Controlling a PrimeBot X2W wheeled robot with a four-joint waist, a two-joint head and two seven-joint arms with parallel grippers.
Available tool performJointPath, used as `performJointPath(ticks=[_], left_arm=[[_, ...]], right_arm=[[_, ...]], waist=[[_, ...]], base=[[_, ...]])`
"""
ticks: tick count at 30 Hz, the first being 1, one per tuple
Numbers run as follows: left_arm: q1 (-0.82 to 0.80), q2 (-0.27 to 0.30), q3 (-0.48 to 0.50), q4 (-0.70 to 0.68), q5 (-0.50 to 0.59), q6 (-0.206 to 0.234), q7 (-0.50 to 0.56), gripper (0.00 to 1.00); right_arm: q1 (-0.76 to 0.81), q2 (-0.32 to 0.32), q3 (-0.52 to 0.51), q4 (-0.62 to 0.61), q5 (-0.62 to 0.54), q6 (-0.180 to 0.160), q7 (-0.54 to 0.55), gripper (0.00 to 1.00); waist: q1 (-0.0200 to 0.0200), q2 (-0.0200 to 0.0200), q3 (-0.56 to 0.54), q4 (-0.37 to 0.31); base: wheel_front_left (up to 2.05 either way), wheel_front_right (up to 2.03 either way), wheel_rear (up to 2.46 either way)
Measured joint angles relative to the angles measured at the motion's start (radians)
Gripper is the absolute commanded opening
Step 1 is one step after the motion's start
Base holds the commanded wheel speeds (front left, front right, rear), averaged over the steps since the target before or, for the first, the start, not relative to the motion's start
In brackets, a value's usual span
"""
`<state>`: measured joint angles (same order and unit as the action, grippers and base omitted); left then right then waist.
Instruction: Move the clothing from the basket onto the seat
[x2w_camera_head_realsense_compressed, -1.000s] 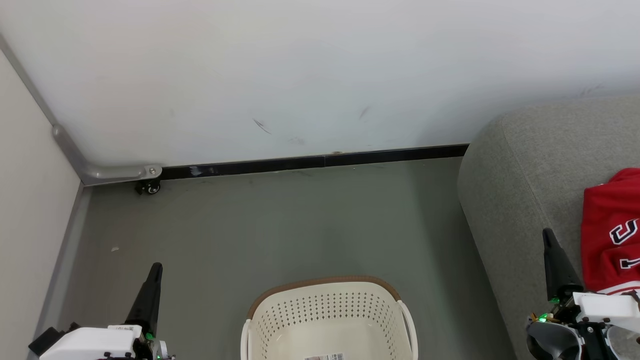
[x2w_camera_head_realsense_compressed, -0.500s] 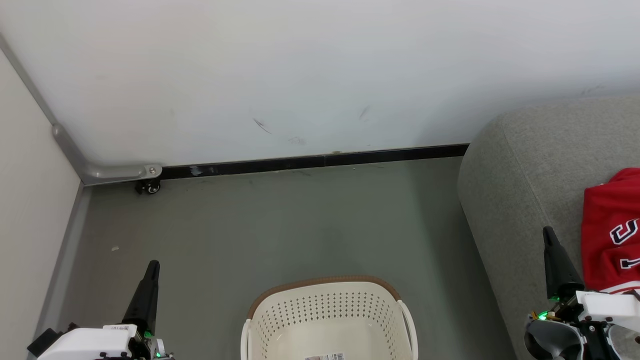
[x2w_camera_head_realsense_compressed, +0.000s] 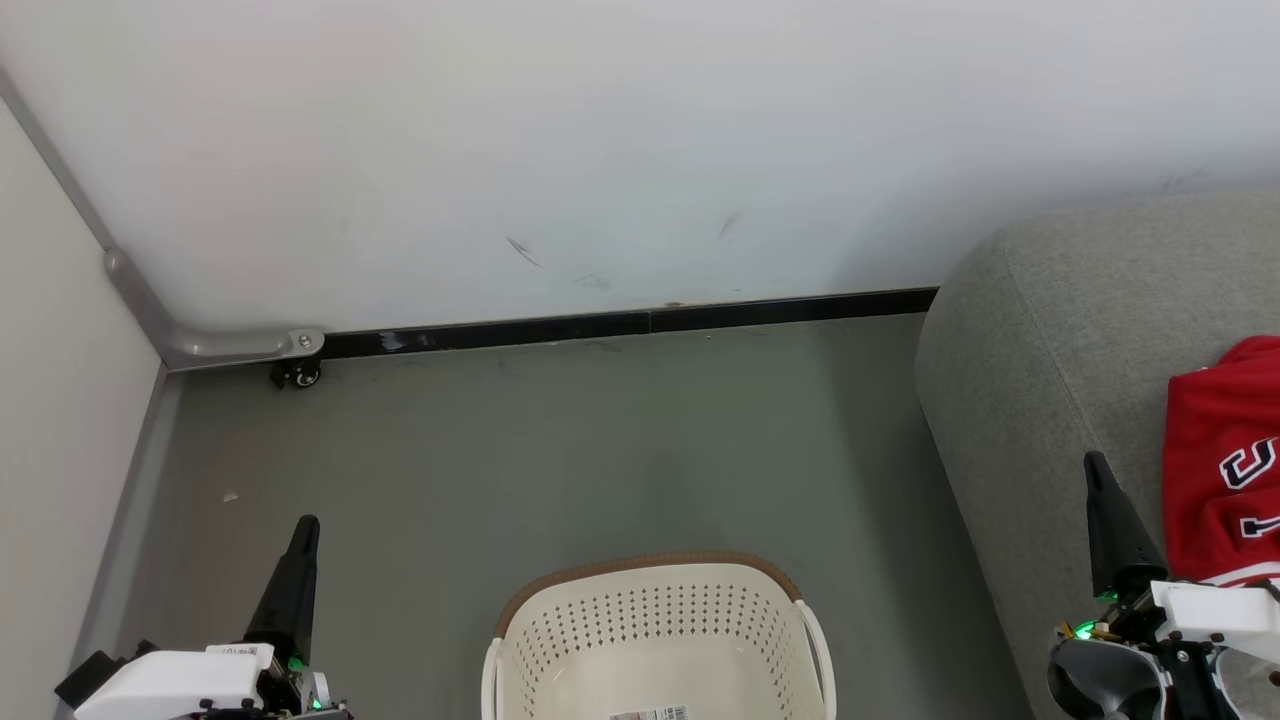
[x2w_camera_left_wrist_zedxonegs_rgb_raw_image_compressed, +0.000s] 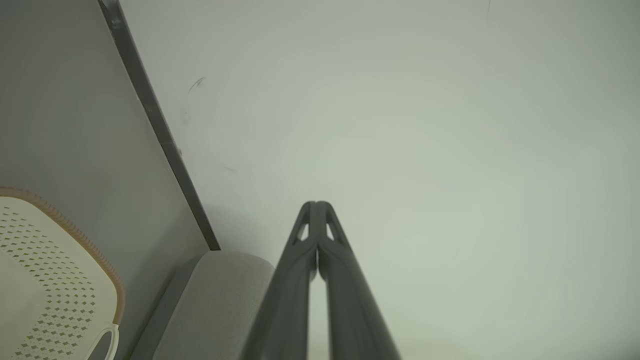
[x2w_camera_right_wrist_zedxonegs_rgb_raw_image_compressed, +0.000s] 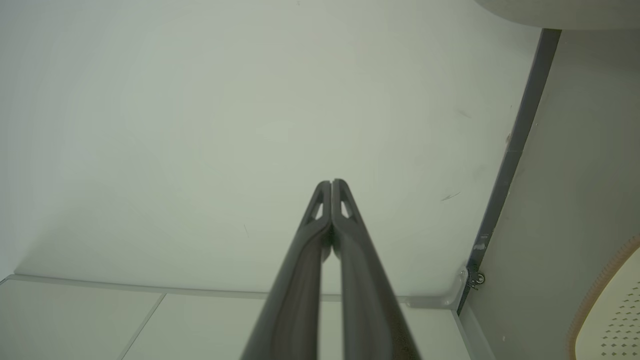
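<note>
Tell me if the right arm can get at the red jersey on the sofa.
Probably yes: the right gripper, shut, hangs close beside the red jersey on the sofa, with nothing visibly between them.

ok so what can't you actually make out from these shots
Basket: the head view's bottom edge cuts off its near half, so whether any clothing remains there cannot be told.
Red jersey on the sofa: the head view's right edge crops it, so the lettering is incomplete and a second garment cannot be confirmed.
Label on the basket floor: too small to read in the head view, and clipped by the bottom edge.
</note>
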<state>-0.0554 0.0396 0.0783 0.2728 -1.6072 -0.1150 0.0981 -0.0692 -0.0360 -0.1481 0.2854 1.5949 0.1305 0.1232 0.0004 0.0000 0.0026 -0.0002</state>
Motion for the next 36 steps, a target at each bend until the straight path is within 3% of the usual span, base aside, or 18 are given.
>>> performJointPath(ticks=[36], left_arm=[[-0.007,0.000,0.001,0.007,0.000,-0.003,0.007,0.00]], right_arm=[[0.000,0.000,0.005,-0.004,0.001,0.000,-0.001,0.00]], waist=[[-0.0002,0.0000,0.000,0.000]], base=[[0.00,0.00,0.00]])
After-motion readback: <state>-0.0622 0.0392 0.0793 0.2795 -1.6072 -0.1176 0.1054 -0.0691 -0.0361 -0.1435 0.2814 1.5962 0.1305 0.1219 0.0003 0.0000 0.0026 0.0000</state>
